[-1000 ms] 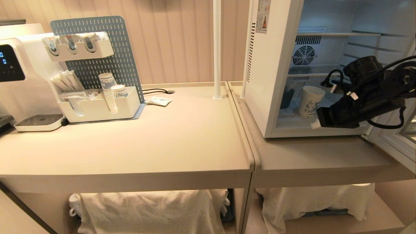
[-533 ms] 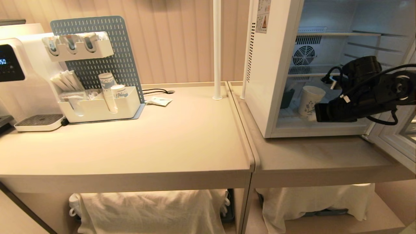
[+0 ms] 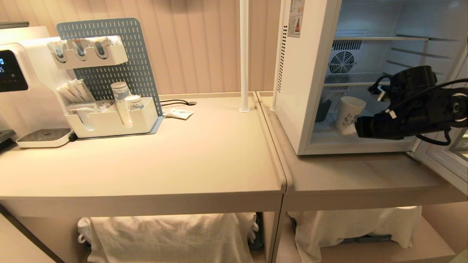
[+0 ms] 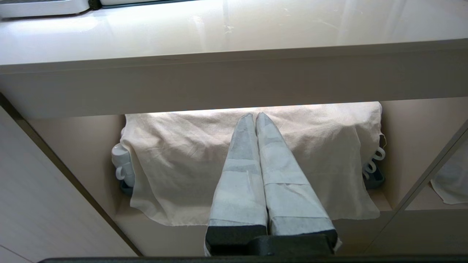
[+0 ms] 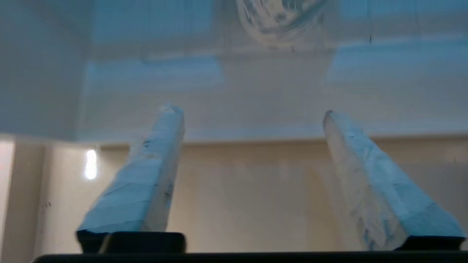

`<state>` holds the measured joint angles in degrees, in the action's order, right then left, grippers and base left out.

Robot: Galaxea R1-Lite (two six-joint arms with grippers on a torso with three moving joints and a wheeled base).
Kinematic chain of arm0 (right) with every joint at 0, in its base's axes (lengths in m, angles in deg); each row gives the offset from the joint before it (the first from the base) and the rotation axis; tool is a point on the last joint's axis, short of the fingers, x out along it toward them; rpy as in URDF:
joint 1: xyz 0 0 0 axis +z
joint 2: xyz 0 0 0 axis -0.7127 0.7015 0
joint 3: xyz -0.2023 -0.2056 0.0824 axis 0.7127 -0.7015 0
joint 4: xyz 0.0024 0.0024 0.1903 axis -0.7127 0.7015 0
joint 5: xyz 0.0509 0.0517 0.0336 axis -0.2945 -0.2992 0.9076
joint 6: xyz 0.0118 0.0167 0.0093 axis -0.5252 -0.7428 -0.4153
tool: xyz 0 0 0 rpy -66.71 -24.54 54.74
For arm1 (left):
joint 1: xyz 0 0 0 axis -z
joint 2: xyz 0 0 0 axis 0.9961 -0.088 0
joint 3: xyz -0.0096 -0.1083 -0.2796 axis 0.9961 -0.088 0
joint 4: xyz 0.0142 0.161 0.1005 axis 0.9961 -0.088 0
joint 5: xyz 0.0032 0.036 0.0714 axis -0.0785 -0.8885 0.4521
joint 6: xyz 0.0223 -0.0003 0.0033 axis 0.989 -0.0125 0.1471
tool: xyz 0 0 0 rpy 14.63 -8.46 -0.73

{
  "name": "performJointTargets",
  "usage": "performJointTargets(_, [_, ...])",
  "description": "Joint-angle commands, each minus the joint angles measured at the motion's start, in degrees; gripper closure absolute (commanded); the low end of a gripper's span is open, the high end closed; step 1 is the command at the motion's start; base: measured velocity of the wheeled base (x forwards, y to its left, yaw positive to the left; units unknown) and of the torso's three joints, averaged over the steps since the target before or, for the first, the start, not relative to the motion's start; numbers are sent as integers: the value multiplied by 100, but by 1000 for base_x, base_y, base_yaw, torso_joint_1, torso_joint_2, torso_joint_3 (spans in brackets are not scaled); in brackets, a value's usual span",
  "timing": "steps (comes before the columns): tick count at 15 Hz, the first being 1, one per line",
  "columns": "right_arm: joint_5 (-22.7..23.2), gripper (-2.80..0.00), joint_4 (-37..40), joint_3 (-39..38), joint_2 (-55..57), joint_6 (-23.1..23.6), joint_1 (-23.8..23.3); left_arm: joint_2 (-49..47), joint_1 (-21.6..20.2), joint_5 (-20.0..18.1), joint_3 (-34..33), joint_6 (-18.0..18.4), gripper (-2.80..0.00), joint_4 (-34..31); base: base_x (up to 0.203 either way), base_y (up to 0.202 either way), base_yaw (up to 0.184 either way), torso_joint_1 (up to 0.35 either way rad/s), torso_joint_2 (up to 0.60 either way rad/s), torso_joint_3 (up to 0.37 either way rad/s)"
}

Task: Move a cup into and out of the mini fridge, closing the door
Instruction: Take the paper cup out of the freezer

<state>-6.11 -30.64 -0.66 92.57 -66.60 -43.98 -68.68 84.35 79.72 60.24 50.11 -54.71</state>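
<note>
Cup [image 3: 349,113] sitting upright on mini fridge [image 3: 310,91] floor, w/ door [image 3: 444,160] hanging open at far right. Judging task approx. halfway: cup in, not yet out, door not closed. Going L to R: left gripper [image 4: 255,120] parked in front of counter, fingers pressed together; right gripper [image 5: 248,113] reaching in, fingers spread apart, gripping nothing, cup just ahead. Counting: 1 loose cup, 1 fridge, 2 grippers.

cup [image 3: 349,112] in mini fridge [image 3: 299,91] | right pincer [image 3: 351,130] before cup
</note>
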Motion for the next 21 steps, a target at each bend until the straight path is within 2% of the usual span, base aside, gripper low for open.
performJointTargets(1, [-11, -280, -397, -127, 74, 13, 2, -7, -2, 0, 0, 1, 0, 1, 0, 0, 0, 0, 0, 0])
performJointTargets(3, [-26, -280, -866, -194, 204, 51, 2, -7, -2, 0, 0, 1, 0, 1, 0, 0, 0, 0, 0, 0])
performJointTargets(10, [-92, -280, -1716, -83, 687, 174, -5, -7, -2, 0, 0, 4, 0, 1, 0, 0, 0, 0, 0, 0])
performJointTargets(15, [-101, -280, -2327, 193, 1097, 462, -175, -7, -2, 0, 0, 1, 0, 1, 0, 0, 0, 0, 0, 0])
performJointTargets(21, [-110, -280, -2419, 401, 1313, 580, -376, -11, -2, 0, 0, 1, 0, 1, 0, 0, 0, 0, 0, 0])
